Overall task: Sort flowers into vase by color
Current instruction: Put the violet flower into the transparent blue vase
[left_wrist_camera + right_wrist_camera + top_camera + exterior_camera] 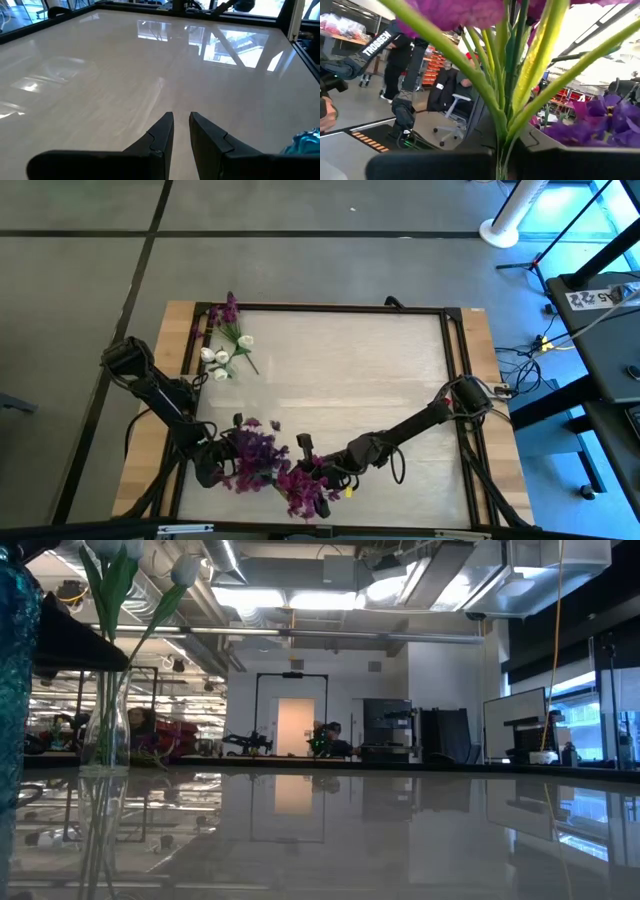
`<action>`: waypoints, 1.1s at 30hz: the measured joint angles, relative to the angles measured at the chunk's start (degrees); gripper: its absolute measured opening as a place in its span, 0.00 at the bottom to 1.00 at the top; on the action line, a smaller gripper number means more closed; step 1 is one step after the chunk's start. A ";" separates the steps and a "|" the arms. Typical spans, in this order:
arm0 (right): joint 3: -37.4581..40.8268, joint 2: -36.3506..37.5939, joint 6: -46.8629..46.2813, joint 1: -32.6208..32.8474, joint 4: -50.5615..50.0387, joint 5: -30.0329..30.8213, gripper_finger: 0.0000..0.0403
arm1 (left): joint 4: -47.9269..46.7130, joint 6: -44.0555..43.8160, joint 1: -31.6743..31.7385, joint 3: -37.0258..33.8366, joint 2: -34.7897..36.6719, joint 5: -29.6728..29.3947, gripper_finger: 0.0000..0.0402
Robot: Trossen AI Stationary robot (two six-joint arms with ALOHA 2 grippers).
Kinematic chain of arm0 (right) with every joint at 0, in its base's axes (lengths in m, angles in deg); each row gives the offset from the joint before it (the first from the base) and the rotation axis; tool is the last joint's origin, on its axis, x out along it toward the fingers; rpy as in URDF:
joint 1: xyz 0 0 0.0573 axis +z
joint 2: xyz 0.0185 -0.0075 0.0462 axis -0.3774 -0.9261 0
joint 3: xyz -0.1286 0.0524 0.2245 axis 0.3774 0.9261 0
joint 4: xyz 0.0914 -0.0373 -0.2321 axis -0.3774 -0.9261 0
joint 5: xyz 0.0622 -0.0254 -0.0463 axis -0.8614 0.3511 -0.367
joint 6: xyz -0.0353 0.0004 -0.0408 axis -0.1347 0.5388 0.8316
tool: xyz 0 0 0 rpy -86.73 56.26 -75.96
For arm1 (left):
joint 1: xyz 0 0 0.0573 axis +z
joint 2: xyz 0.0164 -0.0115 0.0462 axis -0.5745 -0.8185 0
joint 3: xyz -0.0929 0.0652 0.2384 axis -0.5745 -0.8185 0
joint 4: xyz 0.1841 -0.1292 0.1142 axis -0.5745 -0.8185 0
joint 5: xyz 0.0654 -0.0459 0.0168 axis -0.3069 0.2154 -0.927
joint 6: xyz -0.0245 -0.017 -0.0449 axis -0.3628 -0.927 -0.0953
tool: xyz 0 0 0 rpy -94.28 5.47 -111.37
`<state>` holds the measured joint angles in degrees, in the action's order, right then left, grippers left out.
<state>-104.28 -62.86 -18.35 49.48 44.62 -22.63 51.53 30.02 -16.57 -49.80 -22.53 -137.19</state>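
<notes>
High view: the right gripper (318, 480) sits deep in the purple flowers (262, 458) at the table's (350, 380) near edge. Can't tell if it's clamped. Left gripper (212, 463) is alongside, fingers nearly together, holding nothing. Tangled stems could drag extra sprigs up, I'd guess.

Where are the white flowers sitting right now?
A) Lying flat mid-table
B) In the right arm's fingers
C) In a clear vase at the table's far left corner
C: the white flowers stand in the clear vase at the far left corner, away from both arms.
</notes>
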 joint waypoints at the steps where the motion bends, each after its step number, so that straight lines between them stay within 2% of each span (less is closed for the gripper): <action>1: 0.00 0.00 0.00 0.04 0.07 0.00 0.03 | 0.00 0.00 0.00 0.00 0.00 -0.01 0.15; 9: 0.00 0.74 1.09 0.78 -0.04 0.60 0.03 | 0.03 2.42 -1.02 0.00 0.00 -0.80 0.15; 14: 0.00 0.75 1.75 0.85 0.13 3.01 0.03 | 0.32 2.52 -0.96 0.00 0.00 -1.93 0.15; 23: 0.00 2.48 3.16 0.82 -3.43 3.60 0.03 | 0.94 2.52 -0.37 0.00 0.00 -2.03 0.15; 30: 0.00 2.69 5.02 0.79 -3.04 -1.04 0.03 | 1.11 2.52 -0.33 0.00 0.00 -1.99 0.15; 33: 0.00 2.68 4.74 0.49 -2.99 -1.20 0.03 | 1.11 2.52 0.34 0.00 0.00 -1.72 0.15</action>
<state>-104.28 -60.18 -13.62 49.97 41.64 -23.83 52.64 32.54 -16.24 -49.80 -22.53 -138.91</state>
